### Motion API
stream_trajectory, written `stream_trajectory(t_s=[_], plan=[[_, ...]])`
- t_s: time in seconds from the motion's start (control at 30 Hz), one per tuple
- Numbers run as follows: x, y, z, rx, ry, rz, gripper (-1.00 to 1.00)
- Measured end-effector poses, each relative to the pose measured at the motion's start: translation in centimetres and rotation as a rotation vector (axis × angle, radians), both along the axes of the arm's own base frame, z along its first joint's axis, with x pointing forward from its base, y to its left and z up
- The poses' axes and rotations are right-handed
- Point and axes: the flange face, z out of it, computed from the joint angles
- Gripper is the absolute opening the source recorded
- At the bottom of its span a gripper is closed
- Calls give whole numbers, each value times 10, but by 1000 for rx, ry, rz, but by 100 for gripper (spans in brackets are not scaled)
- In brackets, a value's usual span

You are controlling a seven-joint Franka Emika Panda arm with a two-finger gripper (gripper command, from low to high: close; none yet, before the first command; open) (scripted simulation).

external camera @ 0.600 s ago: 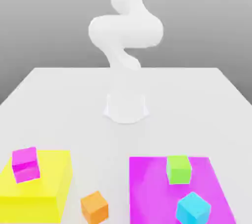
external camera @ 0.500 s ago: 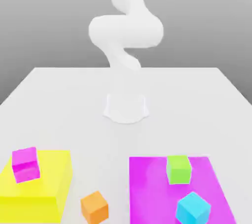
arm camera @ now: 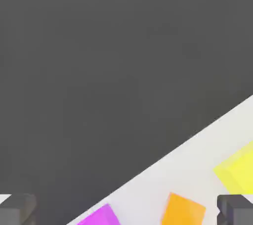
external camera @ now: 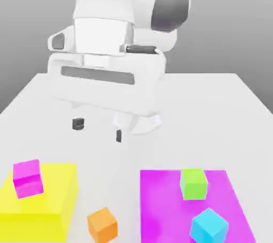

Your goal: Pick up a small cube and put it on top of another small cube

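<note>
The small orange cube (external camera: pixel 102 224) lies on the white table (external camera: pixel 224 108) near its front edge, between the two big blocks; the hand view catches it too (arm camera: pixel 184 210). The small magenta-pink cube (external camera: pixel 27 178) stands on the big yellow block (external camera: pixel 50 196) at the exterior view's left. My gripper (external camera: pixel 98 130) hangs above the middle of the table, well behind and above the orange cube. It is open, its dark fingertips (external camera: pixel 78 124) wide apart with nothing between them. In the hand view the gripper (arm camera: pixel 126 211) frames the orange cube off to one side.
A large flat magenta block (external camera: pixel 165 204) at the exterior view's right carries a green cube (external camera: pixel 193 183) and a cyan cube (external camera: pixel 209 226). Edges of the magenta block (arm camera: pixel 99 216) and the yellow block (arm camera: pixel 239 169) appear in the hand view.
The arm has swung from standing upright at the back to reaching forward, bringing the hand over the table's middle. None of the cubes has moved.
</note>
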Motion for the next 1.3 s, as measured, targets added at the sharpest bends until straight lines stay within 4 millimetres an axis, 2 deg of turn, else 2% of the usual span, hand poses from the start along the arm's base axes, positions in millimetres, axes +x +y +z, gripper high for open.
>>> stream_trajectory(t_s=[0.13,0.23,0.4,0.43,0.67,0.83,0.97,1.03,1.13,1.17,1.23,1.27,1.3], plan=[[-8,-9,-76,46,102,-129,0],[-21,-12,-131,77,179,-223,0],[-27,-14,-200,89,211,-263,0],[-27,-14,-212,89,211,-263,-100],[-28,-14,-214,89,210,-264,-100],[-28,-16,-160,88,210,-264,-100],[-33,-81,-99,76,212,-310,-100],[-48,-127,-67,82,211,-359,-100],[-75,-179,-22,101,205,-406,-100],[-78,-184,-25,104,204,-407,-100],[-77,-183,-47,105,204,-395,-100],[-76,-179,-61,104,205,-386,100],[-75,-177,-61,103,205,-382,100]])
